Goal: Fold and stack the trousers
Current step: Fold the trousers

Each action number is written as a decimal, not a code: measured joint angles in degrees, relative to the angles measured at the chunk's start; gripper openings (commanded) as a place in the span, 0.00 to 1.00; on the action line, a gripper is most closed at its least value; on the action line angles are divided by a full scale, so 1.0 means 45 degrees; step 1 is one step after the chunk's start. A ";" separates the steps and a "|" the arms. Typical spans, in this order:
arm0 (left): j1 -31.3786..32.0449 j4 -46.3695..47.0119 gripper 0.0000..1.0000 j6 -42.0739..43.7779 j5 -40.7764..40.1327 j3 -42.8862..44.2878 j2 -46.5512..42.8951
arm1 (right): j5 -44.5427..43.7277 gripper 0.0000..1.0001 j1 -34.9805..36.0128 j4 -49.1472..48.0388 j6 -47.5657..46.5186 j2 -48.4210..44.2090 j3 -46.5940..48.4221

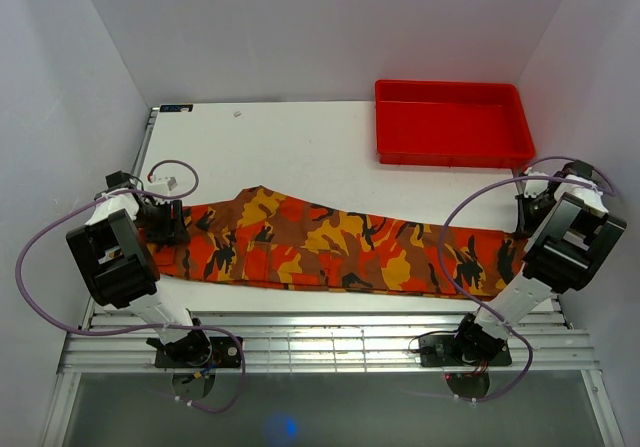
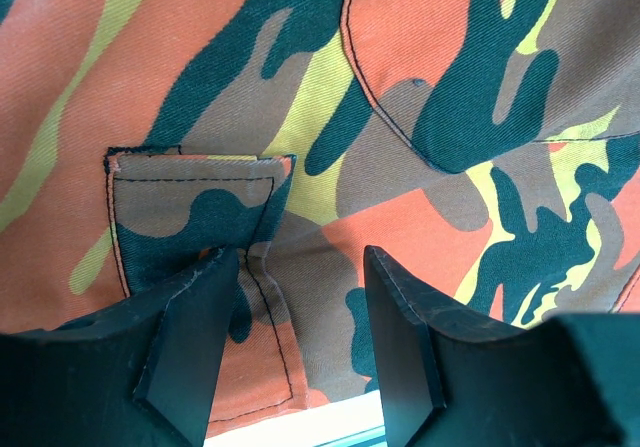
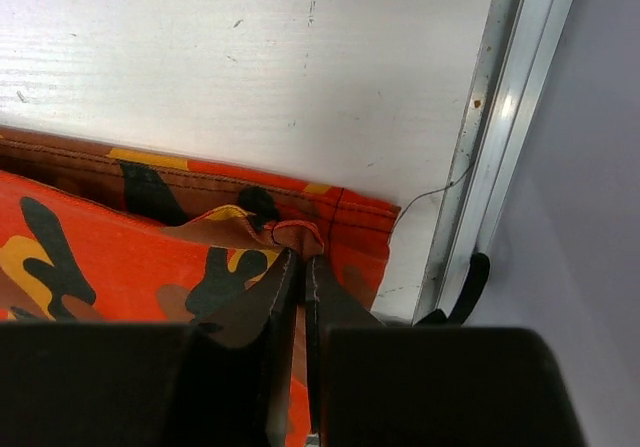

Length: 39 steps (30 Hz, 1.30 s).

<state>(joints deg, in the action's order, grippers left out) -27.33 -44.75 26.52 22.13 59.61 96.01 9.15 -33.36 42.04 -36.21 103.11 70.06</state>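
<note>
Pinching stitched hem [image 3: 340, 207] of twill trousers [image 1: 330, 242], right jaws; left jaws spread over a rectangular flap [image 2: 190, 202].

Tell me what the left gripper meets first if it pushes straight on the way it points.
The trousers: the open left gripper points straight at the cloth, just beside a stitched flap. How much gap remains is unclear; it may be touching already.
</note>
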 measured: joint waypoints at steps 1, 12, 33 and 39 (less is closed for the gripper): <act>0.0005 0.0005 0.64 -0.0005 -0.0005 0.0000 0.0000 | 0.0039 0.08 -0.0078 0.0092 0.0000 -0.0029 0.0063; 0.0000 0.0049 0.64 -0.0126 -0.0053 -0.0010 0.0000 | -0.0384 0.08 -0.0364 0.0486 -0.0253 -0.0690 0.0068; -0.0238 -0.1127 0.78 0.0287 0.1933 0.0733 -0.0607 | -0.0160 0.85 -0.0238 0.0238 -0.0661 0.0136 0.0379; -0.0223 -0.2880 0.78 0.2516 0.3808 0.1928 -0.2681 | 0.1214 0.82 0.1433 0.1685 -0.1501 -0.2710 0.0296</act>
<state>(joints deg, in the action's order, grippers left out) -28.34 -57.71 37.85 39.27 68.29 83.94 14.61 -26.92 49.63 -42.96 90.91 71.40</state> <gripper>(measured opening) 0.784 0.839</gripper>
